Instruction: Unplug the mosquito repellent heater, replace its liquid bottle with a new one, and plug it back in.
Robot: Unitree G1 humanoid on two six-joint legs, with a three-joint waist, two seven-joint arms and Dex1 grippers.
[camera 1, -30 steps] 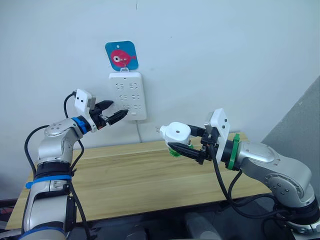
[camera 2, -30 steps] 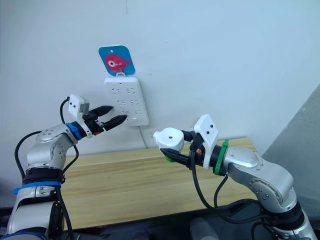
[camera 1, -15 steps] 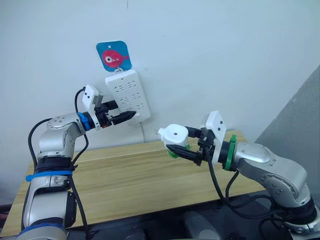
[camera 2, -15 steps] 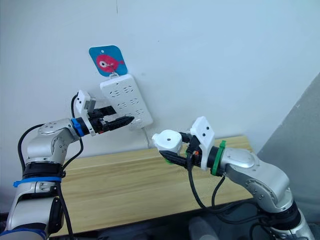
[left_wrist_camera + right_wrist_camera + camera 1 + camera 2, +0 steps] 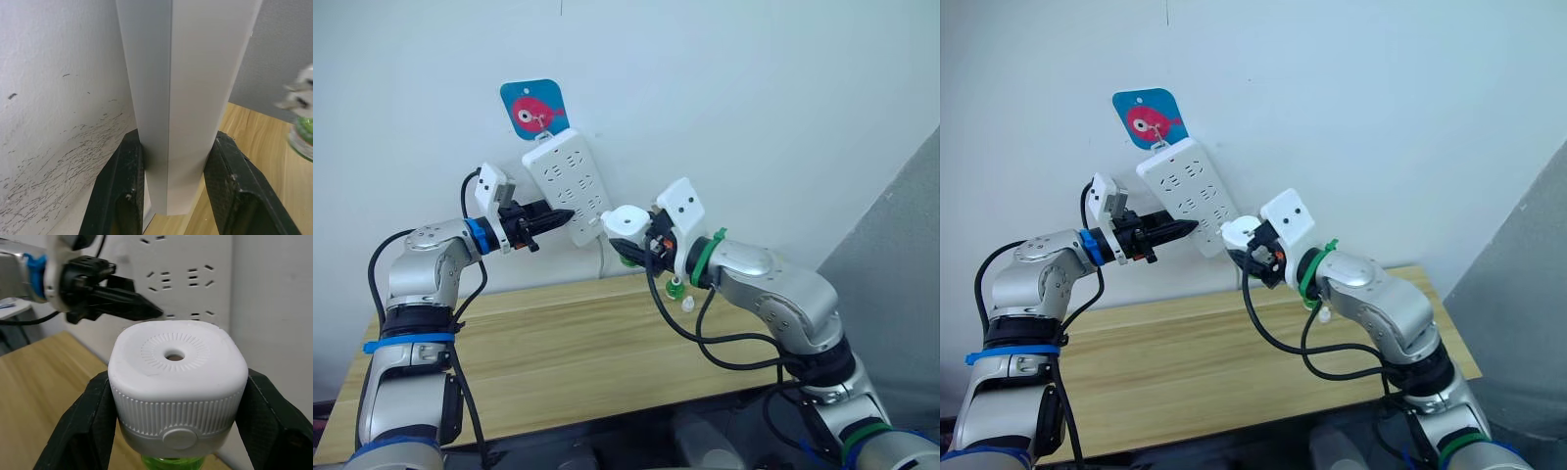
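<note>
Mosquito repellent heater (image 5: 177, 389), a small white rounded plastic unit with a green bottle beneath, sits pinched in the right gripper (image 5: 644, 251) near the tilted white wall power strip (image 5: 570, 186), which the left gripper (image 5: 551, 217) clamps by its edges; judging by this, plugging in calls for squaring the prongs to a socket and pushing straight.

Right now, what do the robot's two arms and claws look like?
Both arms are silver-grey metal with looping black cables. The left arm has blue bands, the right arm green rings. Each wrist carries a white camera box. The left claw and right claw each have two black fingers.
</note>
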